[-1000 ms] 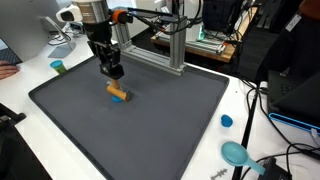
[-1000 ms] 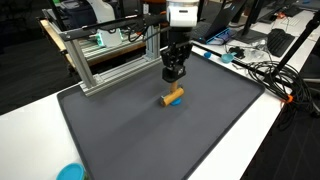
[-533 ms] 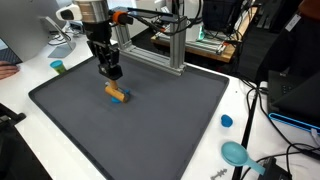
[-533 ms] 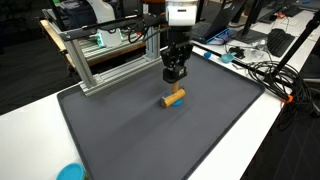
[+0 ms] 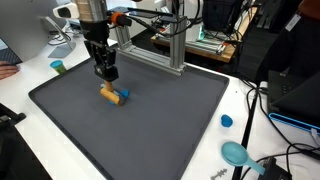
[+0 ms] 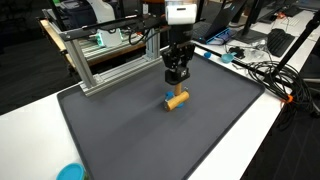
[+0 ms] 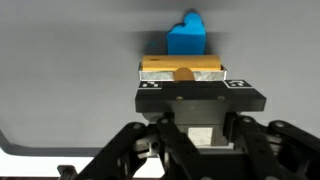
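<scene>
Between the jaws is the upright handle of a short orange roller, which shows on its side just below their tips in both exterior views. The jaws are partly closed: the wrist view shows the roller and the blue piece by the black body of the hand. They hold the handle between them.

A blue piece (image 7: 186, 36) sits beside the middle of the roller, touching it, and whether it is fixed on or only lying against it cannot be made out.

The roller looks small, light and stiff, like wood or hard plastic, and not fragile. Being round, it would likely roll on the dark grey mat (image 5: 165, 125) if nudged from the side. The best hold seems to be on the upright handle, as now, with the fingers clear of the blue piece.

The mat covers most of the white table (image 6: 30, 118). An aluminium frame (image 6: 100, 62) stands at the mat's far edge. Well apart, off the mat, are a small blue cap (image 5: 227, 121), a teal scoop (image 5: 236, 152) and a teal cup (image 5: 58, 67).
</scene>
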`<state>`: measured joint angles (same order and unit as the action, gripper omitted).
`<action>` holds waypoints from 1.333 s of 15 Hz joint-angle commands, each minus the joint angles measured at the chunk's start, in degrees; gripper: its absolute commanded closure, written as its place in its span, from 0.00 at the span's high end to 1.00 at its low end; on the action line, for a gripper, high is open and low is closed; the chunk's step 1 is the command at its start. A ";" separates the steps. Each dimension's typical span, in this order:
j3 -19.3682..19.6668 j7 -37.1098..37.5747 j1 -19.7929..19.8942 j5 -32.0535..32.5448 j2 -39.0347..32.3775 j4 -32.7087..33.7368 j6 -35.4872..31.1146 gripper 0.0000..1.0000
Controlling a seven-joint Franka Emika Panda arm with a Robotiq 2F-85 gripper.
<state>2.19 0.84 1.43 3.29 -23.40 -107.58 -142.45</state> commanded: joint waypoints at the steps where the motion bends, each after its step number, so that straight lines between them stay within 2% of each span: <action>1: 0.22 0.48 0.52 -0.79 -4.25 2.21 -6.80 0.21; 4: -0.06 0.20 0.91 -1.52 -5.82 2.87 -10.14 0.21; 6: -0.13 -0.17 0.90 -1.56 -3.26 2.12 -11.77 0.21; 9: -0.49 -2.18 0.71 -0.72 2.11 0.32 -8.14 0.21; 11: -2.62 -9.72 1.74 -0.31 6.48 -0.77 -2.91 0.21; 15: -5.85 -24.10 3.56 -6.18 11.69 0.17 8.92 0.21; 20: -6.11 -43.44 4.77 -13.64 11.03 3.08 17.72 0.21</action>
<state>-3.08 -32.41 4.61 -6.06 -11.37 -106.21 -128.75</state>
